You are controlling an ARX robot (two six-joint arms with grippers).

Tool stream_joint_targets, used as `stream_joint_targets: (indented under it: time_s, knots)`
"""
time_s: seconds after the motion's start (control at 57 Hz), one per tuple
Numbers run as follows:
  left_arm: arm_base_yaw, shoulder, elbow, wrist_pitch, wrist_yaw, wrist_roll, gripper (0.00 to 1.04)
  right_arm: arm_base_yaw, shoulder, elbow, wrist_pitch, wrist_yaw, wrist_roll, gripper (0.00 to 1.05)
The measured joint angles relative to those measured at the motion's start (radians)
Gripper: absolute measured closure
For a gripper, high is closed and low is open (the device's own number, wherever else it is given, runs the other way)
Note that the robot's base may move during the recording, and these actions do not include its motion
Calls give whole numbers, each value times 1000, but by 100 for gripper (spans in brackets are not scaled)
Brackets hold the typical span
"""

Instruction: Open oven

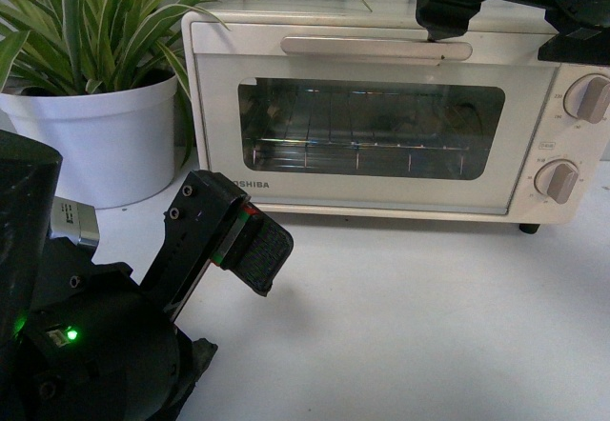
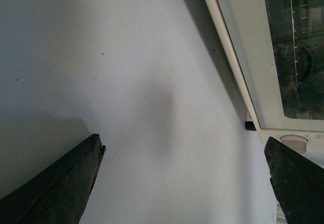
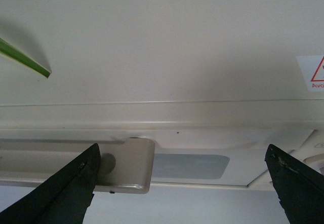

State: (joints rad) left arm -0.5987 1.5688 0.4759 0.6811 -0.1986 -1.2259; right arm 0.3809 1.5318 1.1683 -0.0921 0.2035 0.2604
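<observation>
Cream-white oven (image 1: 381, 116) is sitting at the back of the table (image 1: 429, 326), door closed, bar handle (image 1: 376, 48) along its top edge, wire rack (image 1: 362, 150) showing through glass. We are seeing our right gripper (image 3: 181, 150) hovering over the bar handle's right end, jaws spread wide and empty. Our left gripper (image 2: 183, 140), likewise parted and empty, is hanging low before a potted plant (image 1: 95, 107).

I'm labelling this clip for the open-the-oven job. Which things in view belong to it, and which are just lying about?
Part of the job: the oven; its bar handle; the right claw, open near the handle's end.

Just lying about: the potted plant beside the oven; the left claw, open above the table, away from the door.
</observation>
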Motion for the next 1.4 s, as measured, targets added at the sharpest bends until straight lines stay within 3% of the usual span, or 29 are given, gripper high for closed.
stream_joint_targets:
  time_s: [0.333,1.0,1.404]
  knots:
    - [3,0,0,0,0,-7,7,-9,-68,-91,14,-59,-66,9]
    - [4,-2,-1,-2,0,-8,7,19,-206,-375,100,-175,-55,9]
    - [11,-7,-5,-3,2,-9,7,39,-252,-478,103,-185,-70,9]
